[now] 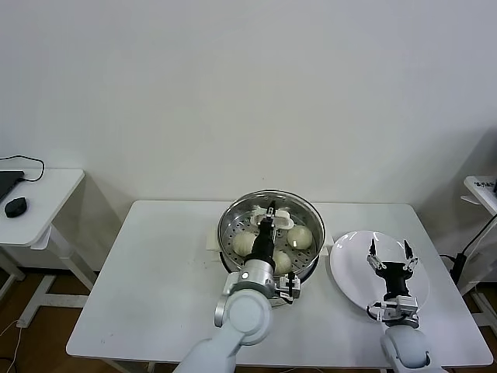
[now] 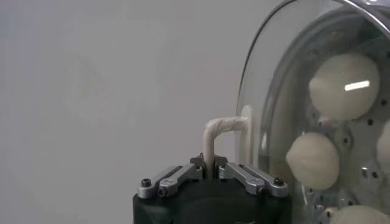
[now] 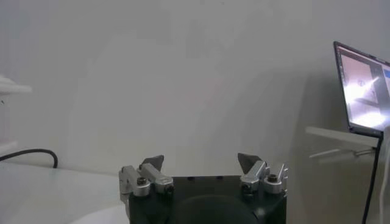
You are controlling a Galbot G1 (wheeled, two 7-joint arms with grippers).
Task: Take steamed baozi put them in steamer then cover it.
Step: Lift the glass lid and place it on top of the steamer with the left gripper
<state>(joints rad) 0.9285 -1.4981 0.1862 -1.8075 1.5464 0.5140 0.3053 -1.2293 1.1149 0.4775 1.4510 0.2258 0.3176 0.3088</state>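
A round flat white plate [image 1: 349, 268] lies on the white rectangular table [image 1: 155, 287], a black computer mouse [image 1: 15, 207] at nine o'clock

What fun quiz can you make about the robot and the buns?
1. True or false: the white plate has buns on it.
2. Which claw holds the lid handle: A left, B right?
3. Fill in: the buns lie inside the ____.

Key:
1. False; the plate is bare.
2. A; the left claw is shut on the handle of the glass lid, and the right claw hangs open over the plate.
3. Steamer.
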